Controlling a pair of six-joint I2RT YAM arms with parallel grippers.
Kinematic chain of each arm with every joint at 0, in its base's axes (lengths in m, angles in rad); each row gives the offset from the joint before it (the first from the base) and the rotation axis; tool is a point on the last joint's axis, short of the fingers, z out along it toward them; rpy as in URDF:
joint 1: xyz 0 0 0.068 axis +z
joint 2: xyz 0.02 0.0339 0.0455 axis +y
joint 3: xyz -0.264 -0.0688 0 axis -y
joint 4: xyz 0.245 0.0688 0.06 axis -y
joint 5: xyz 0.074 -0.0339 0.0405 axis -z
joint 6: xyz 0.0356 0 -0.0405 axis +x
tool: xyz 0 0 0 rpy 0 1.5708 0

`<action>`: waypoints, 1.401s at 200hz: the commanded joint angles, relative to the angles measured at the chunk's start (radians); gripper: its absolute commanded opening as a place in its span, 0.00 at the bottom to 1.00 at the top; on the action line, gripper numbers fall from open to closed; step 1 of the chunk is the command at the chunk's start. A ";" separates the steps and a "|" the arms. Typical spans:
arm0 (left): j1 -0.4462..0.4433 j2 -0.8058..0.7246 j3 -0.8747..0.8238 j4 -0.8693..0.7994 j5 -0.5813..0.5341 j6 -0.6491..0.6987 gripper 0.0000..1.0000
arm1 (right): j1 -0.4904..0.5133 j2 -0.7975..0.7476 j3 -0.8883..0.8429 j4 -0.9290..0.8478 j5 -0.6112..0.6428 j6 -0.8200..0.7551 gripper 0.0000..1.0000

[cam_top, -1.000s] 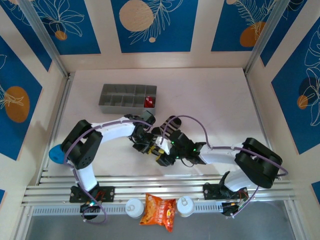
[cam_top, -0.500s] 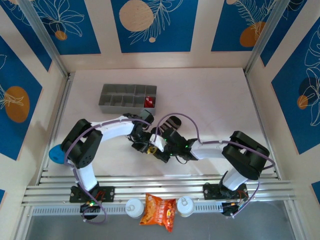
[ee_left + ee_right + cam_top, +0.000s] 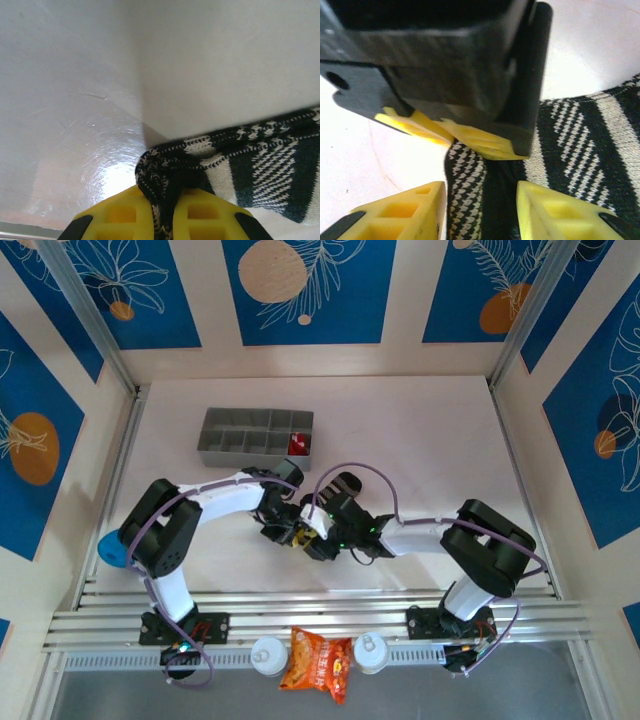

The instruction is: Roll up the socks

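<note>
The black sock with grey-white stripes [image 3: 260,160] lies on the white table. My left gripper [image 3: 167,212] is shut on a bunched fold at its edge. My right gripper [image 3: 480,210] is open just in front, its yellow fingers [image 3: 415,212] standing either side of that same fold [image 3: 470,190]. The left gripper's fingers [image 3: 480,140] point down onto the fabric right above it. From above, the left gripper [image 3: 287,532] and right gripper [image 3: 313,541] meet tip to tip at the table's middle front and cover the sock. The red sock [image 3: 298,444] sits in a grey organizer.
The grey organizer tray [image 3: 240,435] stands at the back left. An orange snack packet [image 3: 315,662] lies between two white caps [image 3: 268,655] on the front rail. A blue object [image 3: 112,548] sits at the left wall. Bare table stretches to the right and back.
My right arm has slid left and folded in, bringing its gripper up against the left gripper. The left gripper has barely moved and still pinches the striped sock.
</note>
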 commanded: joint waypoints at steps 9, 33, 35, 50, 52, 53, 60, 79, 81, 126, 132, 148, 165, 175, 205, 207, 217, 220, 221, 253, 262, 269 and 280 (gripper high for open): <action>0.008 0.012 -0.034 -0.089 -0.035 0.029 0.00 | 0.001 0.039 0.017 -0.084 0.010 -0.003 0.32; 0.009 0.012 -0.033 -0.088 -0.033 0.031 0.00 | -0.001 0.054 0.034 -0.088 0.008 0.009 0.19; 0.009 0.012 -0.033 -0.088 -0.033 0.031 0.00 | -0.001 0.055 0.036 -0.090 0.007 0.011 0.18; 0.010 0.007 -0.037 -0.085 -0.034 0.028 0.00 | -0.002 0.071 0.053 -0.116 0.008 0.013 0.09; 0.010 0.007 -0.037 -0.085 -0.034 0.027 0.00 | -0.002 0.072 0.055 -0.118 0.007 0.014 0.08; 0.010 0.006 -0.038 -0.085 -0.034 0.027 0.00 | -0.002 0.073 0.056 -0.120 0.008 0.014 0.07; 0.012 0.001 -0.039 -0.085 -0.034 0.027 0.00 | -0.004 0.076 0.058 -0.127 0.005 0.018 0.02; 0.016 -0.018 -0.041 -0.088 -0.040 0.031 0.03 | -0.022 0.066 0.051 -0.136 -0.015 0.040 0.00; 0.016 -0.022 -0.041 -0.088 -0.041 0.031 0.05 | -0.026 0.064 0.050 -0.136 -0.020 0.043 0.00; 0.030 -0.129 -0.044 -0.091 -0.091 0.048 0.60 | -0.170 0.071 0.075 -0.188 -0.316 0.139 0.00; 0.032 -0.143 -0.043 -0.094 -0.099 0.056 0.66 | -0.194 0.083 0.087 -0.197 -0.368 0.152 0.00; 0.035 -0.183 -0.046 -0.099 -0.140 0.088 0.74 | -0.233 0.109 0.112 -0.223 -0.472 0.170 0.00; 0.035 -0.225 -0.081 -0.026 -0.163 0.108 0.72 | -0.273 0.156 0.163 -0.277 -0.546 0.213 0.00; 0.033 -0.242 -0.122 0.070 -0.145 0.108 0.70 | -0.295 0.198 0.206 -0.324 -0.589 0.242 0.00; 0.004 -0.251 -0.181 0.264 -0.139 0.094 0.62 | -0.315 0.304 0.335 -0.475 -0.610 0.268 0.00; 0.002 -0.249 -0.181 0.270 -0.139 0.093 0.62 | -0.316 0.308 0.340 -0.479 -0.613 0.271 0.00; -0.005 -0.235 -0.181 0.283 -0.137 0.083 0.60 | -0.323 0.326 0.357 -0.489 -0.620 0.285 0.00; -0.007 -0.229 -0.181 0.282 -0.137 0.077 0.60 | -0.326 0.331 0.361 -0.492 -0.620 0.286 0.00; -0.007 -0.228 -0.181 0.282 -0.137 0.075 0.60 | -0.326 0.333 0.363 -0.493 -0.619 0.287 0.00; -0.013 -0.200 -0.196 0.330 -0.183 0.049 0.59 | -0.328 0.363 0.396 -0.527 -0.630 0.297 0.00; -0.014 -0.193 -0.199 0.360 -0.191 0.043 0.59 | -0.330 0.374 0.405 -0.538 -0.633 0.299 0.00; -0.013 -0.183 -0.194 0.366 -0.195 0.042 0.58 | -0.330 0.382 0.410 -0.550 -0.631 0.301 0.00; -0.012 -0.163 -0.178 0.353 -0.194 0.048 0.54 | -0.334 0.393 0.415 -0.558 -0.632 0.305 0.00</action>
